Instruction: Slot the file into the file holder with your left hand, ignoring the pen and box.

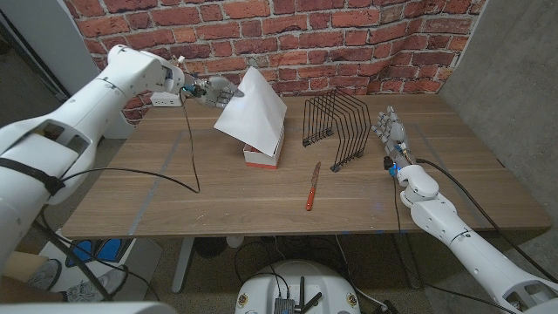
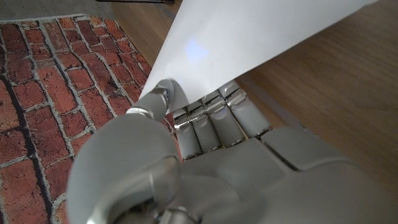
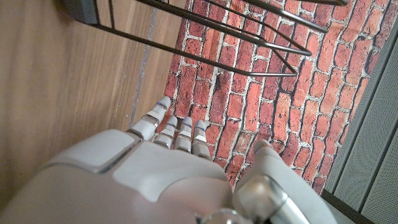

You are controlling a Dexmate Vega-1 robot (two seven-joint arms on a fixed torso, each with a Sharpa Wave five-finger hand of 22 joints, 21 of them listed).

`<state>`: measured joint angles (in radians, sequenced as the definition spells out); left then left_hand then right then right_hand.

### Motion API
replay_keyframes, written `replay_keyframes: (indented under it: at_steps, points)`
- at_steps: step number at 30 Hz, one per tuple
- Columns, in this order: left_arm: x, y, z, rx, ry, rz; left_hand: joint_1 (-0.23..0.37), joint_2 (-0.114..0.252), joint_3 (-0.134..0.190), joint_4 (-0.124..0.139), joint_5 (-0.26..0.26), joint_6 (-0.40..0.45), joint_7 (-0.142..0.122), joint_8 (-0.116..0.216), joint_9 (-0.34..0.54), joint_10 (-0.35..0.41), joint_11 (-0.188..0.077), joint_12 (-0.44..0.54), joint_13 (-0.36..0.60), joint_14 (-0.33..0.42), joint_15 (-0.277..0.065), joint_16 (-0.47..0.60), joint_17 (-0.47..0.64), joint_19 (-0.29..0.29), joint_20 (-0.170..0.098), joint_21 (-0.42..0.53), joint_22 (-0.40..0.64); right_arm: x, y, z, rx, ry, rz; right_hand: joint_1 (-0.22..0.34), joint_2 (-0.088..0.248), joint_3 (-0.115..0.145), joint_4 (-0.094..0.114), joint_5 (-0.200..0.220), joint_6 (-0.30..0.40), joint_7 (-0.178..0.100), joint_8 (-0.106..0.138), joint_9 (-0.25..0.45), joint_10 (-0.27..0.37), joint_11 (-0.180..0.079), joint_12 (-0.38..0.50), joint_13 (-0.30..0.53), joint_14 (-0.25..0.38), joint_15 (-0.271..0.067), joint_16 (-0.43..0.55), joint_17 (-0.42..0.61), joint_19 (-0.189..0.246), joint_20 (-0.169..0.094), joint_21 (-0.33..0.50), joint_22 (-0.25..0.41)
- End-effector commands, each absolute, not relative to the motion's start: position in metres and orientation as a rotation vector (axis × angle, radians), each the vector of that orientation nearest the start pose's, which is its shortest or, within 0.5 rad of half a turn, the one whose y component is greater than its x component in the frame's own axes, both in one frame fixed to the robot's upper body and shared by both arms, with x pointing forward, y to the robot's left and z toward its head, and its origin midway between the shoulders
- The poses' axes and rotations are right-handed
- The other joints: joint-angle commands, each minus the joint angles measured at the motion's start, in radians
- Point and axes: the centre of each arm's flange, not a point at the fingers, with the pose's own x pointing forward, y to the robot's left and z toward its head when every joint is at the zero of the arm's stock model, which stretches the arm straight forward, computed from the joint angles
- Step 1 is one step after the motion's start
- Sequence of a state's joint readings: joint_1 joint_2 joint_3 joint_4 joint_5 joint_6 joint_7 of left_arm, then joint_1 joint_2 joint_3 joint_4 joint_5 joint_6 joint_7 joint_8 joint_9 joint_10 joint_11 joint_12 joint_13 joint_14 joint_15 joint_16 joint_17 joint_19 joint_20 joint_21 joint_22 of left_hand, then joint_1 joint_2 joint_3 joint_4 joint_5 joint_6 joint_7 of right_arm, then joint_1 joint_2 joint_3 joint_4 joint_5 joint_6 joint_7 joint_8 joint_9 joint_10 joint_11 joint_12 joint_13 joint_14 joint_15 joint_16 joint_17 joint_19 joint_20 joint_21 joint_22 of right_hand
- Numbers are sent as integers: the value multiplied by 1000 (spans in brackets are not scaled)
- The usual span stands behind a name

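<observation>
Head view: the left robot hand [image 1: 212,90] is pinching the white file [image 1: 253,110] aloft, left of the wire file holder [image 1: 336,129], not yet clear of the box [image 1: 263,153]. Left wrist view: fingers [image 2: 211,118] are clamping the sheet. Right wrist view: the right robot hand [image 3: 180,180] is idling beside the holder, fingers apart.

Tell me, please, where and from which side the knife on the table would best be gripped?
Grip the knife across the middle of its handle, coming from above. It lies flat on bare wood with its length running away from the robot, apart from the box and file holder, so both long sides are free for fingers.
</observation>
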<state>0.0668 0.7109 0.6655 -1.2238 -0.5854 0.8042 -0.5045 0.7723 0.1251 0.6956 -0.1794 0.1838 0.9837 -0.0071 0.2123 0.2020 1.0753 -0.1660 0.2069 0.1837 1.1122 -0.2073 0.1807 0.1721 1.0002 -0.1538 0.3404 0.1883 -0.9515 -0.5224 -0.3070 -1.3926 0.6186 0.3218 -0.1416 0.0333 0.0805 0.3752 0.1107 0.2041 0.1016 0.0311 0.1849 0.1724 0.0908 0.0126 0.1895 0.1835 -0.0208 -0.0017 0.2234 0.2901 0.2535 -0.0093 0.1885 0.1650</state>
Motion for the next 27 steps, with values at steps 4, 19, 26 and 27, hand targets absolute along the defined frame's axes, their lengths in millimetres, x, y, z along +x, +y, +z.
replay_keyframes:
  at_steps: [4, 19, 26, 27]
  points:
    - [654, 292, 235, 580, 30, -434, -8, -2, 7, 0, 2, -1, 4, -2, 6, 1, -4, -3, 6, -12, -21, -2, 0, -11, -4, -5, 2, 630, -321, -49, 99, -617, 32, -3, 40, 0, 8, 3, 2, 6, 0, 3, 8, -1, 4, 3, -1, 2, 5, 5, 1, -6, -1, 3]
    - [651, 272, 268, 681, -19, -469, -19, -5, 7, 3, 2, -6, 0, -5, 8, -4, -7, -6, 8, -29, -19, -5, -1, -23, 5, -9, 2, 632, -322, -50, 109, -617, 33, -4, 40, 0, 11, 3, 3, 6, 1, 3, 9, -1, 4, 3, 1, 3, 5, 5, 2, -3, 0, 3]
    - [647, 266, 277, 719, -41, -482, -22, -4, 7, 4, 1, -6, 0, -5, 8, -4, -6, -6, 9, -30, -18, -4, -1, -25, 7, -10, 2, 631, -322, -51, 111, -616, 31, -5, 39, 0, 12, 3, 3, 4, 1, 3, 9, -1, 3, 3, 1, 4, 5, 5, 3, -3, 0, 3]
    - [647, 265, 278, 727, -44, -485, -22, -4, 7, 4, 1, -6, 0, -5, 9, -3, -5, -6, 9, -31, -18, -4, -1, -27, 8, -10, 2, 631, -322, -52, 111, -615, 32, -5, 39, 0, 12, 3, 3, 5, 1, 3, 9, -1, 3, 3, 1, 4, 5, 5, 3, -3, 0, 3]
